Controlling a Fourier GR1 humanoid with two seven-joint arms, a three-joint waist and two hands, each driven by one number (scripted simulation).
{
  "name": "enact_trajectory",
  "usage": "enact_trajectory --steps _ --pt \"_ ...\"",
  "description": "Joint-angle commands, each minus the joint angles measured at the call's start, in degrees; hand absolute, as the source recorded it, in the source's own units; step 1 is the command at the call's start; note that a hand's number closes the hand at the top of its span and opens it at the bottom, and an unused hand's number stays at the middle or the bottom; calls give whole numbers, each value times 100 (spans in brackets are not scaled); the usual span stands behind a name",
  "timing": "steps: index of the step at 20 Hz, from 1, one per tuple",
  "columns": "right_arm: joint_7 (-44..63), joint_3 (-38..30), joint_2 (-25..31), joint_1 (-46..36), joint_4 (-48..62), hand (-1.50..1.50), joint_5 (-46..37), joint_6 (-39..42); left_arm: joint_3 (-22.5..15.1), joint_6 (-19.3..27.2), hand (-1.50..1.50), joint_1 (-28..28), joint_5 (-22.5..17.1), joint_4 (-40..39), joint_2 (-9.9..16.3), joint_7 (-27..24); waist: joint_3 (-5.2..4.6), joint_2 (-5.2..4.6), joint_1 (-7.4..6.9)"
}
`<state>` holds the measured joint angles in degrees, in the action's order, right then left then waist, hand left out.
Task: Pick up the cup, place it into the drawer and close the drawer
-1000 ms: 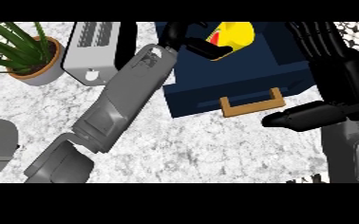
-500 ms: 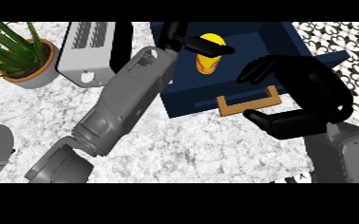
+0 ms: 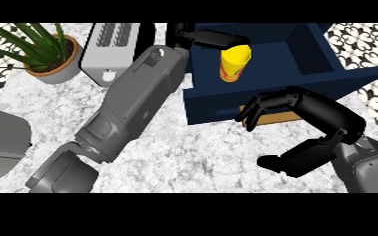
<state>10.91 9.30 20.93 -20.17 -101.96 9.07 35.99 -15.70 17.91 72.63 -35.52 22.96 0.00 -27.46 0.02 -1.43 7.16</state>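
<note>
Left robot hand [image 3: 210, 37] curled beside yellow cup [image 3: 235, 63], set inside open drawer [image 3: 310, 77] at 12 o'clock; right robot hand [image 3: 295, 111] curled, nothing held, at handle [image 3: 275, 117]. Risk: cup toppled if drawer shoved.

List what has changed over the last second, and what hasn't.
The right hand swung from the right edge to the front of the drawer, fingers curled by its handle. The left hand stayed over the drawer; the yellow cup now shows inside, no longer gripped. Plant and toaster unchanged.

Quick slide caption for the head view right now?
Left hand sets the yellow cup into the open blue drawer; right hand curls by its handle.
</note>
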Motion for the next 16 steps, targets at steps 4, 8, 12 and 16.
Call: enact_trajectory --steps 4,8,12,16 --pt "-301 665 -25 193 375 -150 -2230 -708 108 -151 -150 -194 -266 14 0 -216 3 71 -554" --pt "-998 870 68 570 1120 -150 -2985 -1089 294 -452 -150 -492 -268 142 114 -426 3 104 -711" --pt "-1597 1179 -160 -3 2803 -150 -3555 -1375 294 -567 -150 -705 -308 409 228 -380 7 96 -970" --pt "-2075 1132 -436 -601 4364 150 -3959 -1870 263 -657 -150 -1127 -265 696 255 -580 12 68 -1114"
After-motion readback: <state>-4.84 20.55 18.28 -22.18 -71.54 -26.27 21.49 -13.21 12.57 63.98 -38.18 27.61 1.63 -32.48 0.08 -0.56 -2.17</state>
